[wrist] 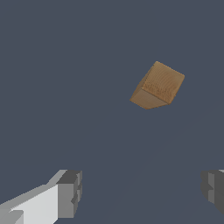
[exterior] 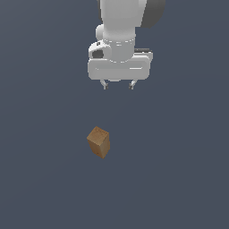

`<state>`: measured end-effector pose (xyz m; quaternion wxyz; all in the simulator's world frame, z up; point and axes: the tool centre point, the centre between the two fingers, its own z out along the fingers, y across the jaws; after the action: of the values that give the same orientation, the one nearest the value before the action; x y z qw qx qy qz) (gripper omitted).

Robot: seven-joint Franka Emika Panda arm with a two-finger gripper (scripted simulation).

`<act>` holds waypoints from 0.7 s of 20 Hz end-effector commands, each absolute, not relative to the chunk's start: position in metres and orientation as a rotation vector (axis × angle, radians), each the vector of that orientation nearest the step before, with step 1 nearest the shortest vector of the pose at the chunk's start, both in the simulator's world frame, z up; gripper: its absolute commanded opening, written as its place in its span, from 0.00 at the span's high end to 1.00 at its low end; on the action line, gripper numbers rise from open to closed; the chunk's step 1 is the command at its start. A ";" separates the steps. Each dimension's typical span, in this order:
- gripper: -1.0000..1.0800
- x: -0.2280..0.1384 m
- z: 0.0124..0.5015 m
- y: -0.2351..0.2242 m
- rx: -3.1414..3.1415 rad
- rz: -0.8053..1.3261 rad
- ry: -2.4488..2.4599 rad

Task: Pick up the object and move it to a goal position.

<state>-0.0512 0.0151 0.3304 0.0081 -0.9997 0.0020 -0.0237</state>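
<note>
In the exterior view, the white arm comes down from the top edge and ends in a broad white gripper. Its two short fingers point downward and stand apart, with an open gap between them and nothing held in it. Below the gripper, well apart from it, the small tan-brown wooden block sits on the plain dark grey-blue counter. The block stands upright, somewhat taller than wide, and is turned so that one vertical edge faces the camera; its lighter top face and two darker side faces are visible. It lies slightly toward the exterior view's left of the gripper's middle and is narrower than the gripper body.

In the wrist view, the block appears from above and at an angle, showing its wood-grained top face and one shaded side. It rests alone on the same dark counter. The two grey fingers reach into the picture at opposite sides of its lower part, spread wide, with bare counter between them. The gripper is clear of the block, which lies beyond the fingertips and nearer the line of one finger than the other, touching neither.
</note>
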 end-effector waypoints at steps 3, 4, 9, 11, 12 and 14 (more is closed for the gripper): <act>0.04 -0.044 0.325 0.011 -3.122 -0.070 0.045; 0.04 -0.042 0.324 0.010 -3.122 -0.068 0.060; 0.04 -0.025 0.310 0.001 -3.115 -0.058 0.157; 0.04 -0.016 0.302 -0.004 -3.111 -0.052 0.209; 0.04 -0.011 0.298 -0.007 -3.109 -0.049 0.238; 0.04 -0.001 0.288 -0.014 -3.103 -0.043 0.301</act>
<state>-0.0083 -0.0086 0.2955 0.0117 -0.9965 0.0815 -0.0155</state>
